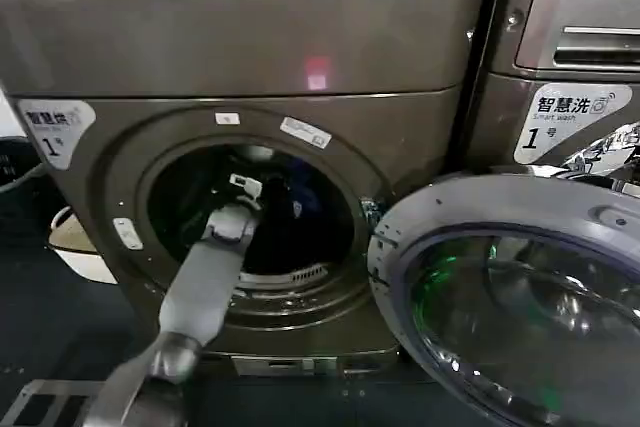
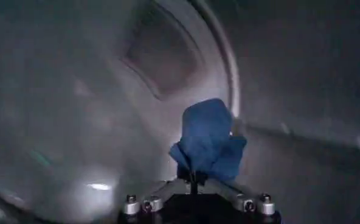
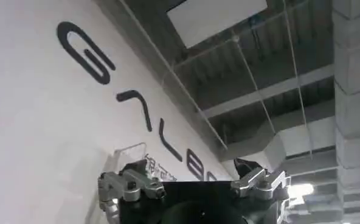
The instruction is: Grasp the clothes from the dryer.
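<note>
Blue cloth (image 2: 207, 143) stood upright inside the dryer (image 1: 250, 77) drum, clenched in the left gripper (image 2: 192, 178) and rising toward twelve o'clock from the jaws. The right gripper (image 3: 195, 182), released, idled outside.

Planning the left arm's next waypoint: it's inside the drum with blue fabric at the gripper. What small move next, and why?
Probably draw the left gripper straight back out through the porthole of the dark bronze-grey dryer: the blue cloth piece looks pinched and lifted, and the grey-rimmed glass door stands open.
</note>
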Available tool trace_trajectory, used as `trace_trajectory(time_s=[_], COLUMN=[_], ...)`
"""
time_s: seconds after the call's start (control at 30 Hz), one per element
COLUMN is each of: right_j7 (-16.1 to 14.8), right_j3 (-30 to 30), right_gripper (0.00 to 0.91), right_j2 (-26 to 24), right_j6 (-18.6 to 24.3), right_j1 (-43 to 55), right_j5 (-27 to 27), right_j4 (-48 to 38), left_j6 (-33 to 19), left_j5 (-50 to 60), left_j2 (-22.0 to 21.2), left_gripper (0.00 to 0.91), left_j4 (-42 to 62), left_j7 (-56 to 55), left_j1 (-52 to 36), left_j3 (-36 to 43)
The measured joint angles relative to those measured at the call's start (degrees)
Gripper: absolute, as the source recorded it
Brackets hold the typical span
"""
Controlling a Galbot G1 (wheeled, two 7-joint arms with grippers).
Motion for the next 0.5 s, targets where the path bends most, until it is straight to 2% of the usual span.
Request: trace_trajectory(time_s=[0.5], right_j7=[1.1], right_j3=[0.9], right_gripper=[0.907], right_j2=[-0.9], right_j6=[0.8], right_j1=[-0.2], right_j5=[-0.1], right_j4=[-0.6], left_j6=[-6.0], left_j5=[-2.3], left_j2=[-4.5], left_gripper=[0.000], left_j4=[-10.4], left_j7=[-19.7], left_j1=[9.3], left_j3=[-6.0])
